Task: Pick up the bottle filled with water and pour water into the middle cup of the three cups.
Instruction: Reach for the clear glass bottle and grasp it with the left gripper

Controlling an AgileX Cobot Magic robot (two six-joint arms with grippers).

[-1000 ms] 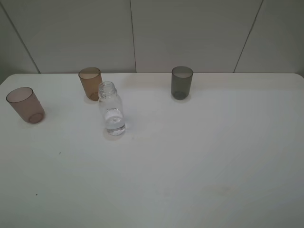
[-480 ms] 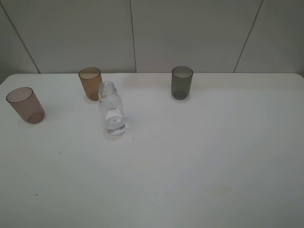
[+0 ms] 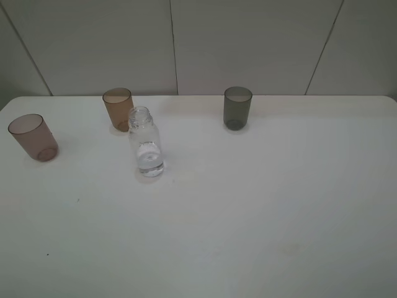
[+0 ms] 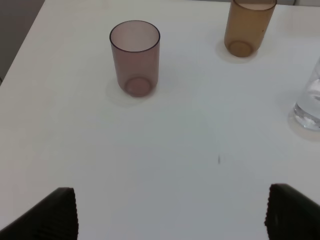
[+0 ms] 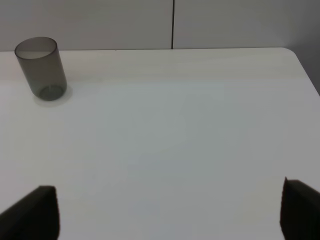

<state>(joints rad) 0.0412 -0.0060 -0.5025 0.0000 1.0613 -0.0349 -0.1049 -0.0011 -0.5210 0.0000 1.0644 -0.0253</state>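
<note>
Bottle [image 3: 146,146] beside middle cup [image 3: 118,109], grey cup [image 3: 237,108] apart

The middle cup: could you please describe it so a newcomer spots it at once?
On the white table, look toward the far edge. The middle cup stands behind the clear bottle. It alone is amber; its neighbours are a pinkish cup and a grey cup.

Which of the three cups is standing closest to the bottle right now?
The amber cup, just behind the bottle. The pinkish cup stands well off to the bottle's left, and the dark grey cup stands off to its right.
</note>
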